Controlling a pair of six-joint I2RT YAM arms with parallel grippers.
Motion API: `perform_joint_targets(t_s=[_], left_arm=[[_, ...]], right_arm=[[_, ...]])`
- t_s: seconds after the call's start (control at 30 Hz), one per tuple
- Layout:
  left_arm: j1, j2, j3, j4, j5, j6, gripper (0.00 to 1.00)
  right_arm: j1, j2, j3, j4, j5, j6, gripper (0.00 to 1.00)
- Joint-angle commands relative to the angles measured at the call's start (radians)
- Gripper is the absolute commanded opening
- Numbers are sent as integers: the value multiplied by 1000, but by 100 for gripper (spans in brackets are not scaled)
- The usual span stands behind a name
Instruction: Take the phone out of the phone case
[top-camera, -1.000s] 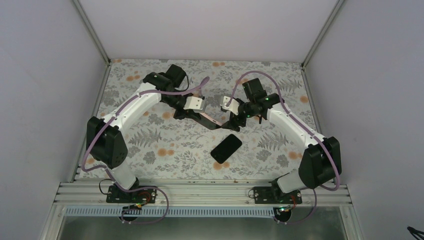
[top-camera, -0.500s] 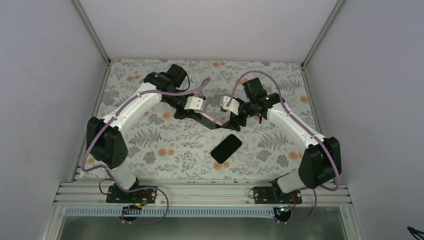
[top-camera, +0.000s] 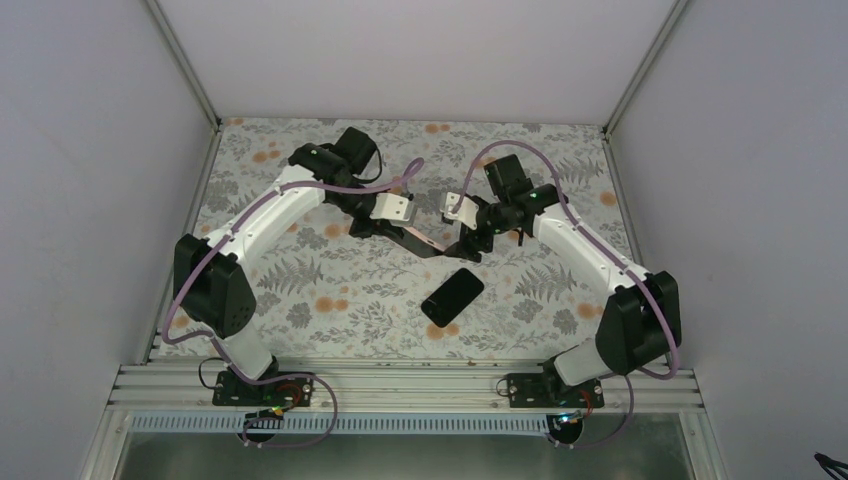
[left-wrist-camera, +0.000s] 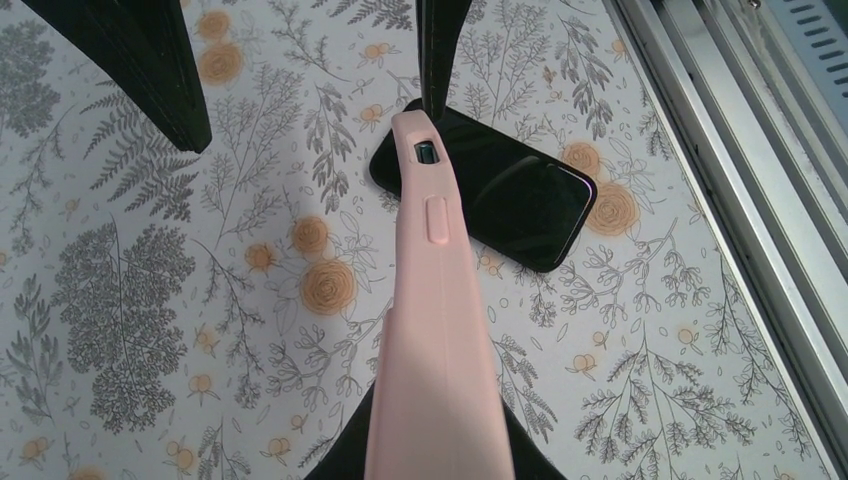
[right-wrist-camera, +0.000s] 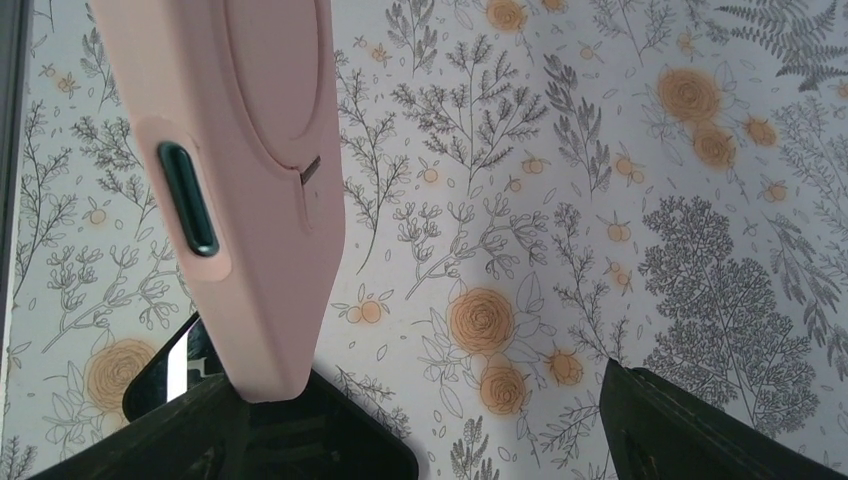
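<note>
The phone (top-camera: 452, 296) lies flat and bare on the table (top-camera: 300, 300), nearest the bases. Just beyond it, the left gripper (top-camera: 398, 230) pinches the empty pink case (left-wrist-camera: 432, 330), held clear of the surface. The right gripper (right-wrist-camera: 420, 400) stands wide, holding nothing, though one finger may touch the case. A careless release could drop the case onto the screen.

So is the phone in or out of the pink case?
Out. The phone lies bare on the table, apart from the raised pink case.
</note>
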Motion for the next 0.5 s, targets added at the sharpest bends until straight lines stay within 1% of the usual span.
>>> perform_joint_targets(t_s=[0.0, 0.17, 0.27, 0.4, 0.47], left_arm=[[-58, -24, 42, -195, 241, 65, 2], [-59, -19, 44, -197, 232, 65, 2], [-59, -18, 47, -197, 239, 63, 2], [-61, -22, 40, -183, 247, 53, 2], [-62, -21, 33, -165, 235, 40, 2]], right_arm=[[-49, 29, 37, 130, 172, -33, 90], [-53, 36, 52, 110, 175, -40, 90], [-59, 36, 51, 132, 183, -27, 90], [-60, 39, 54, 131, 152, -20, 90], [-59, 47, 68, 80, 104, -35, 90]])
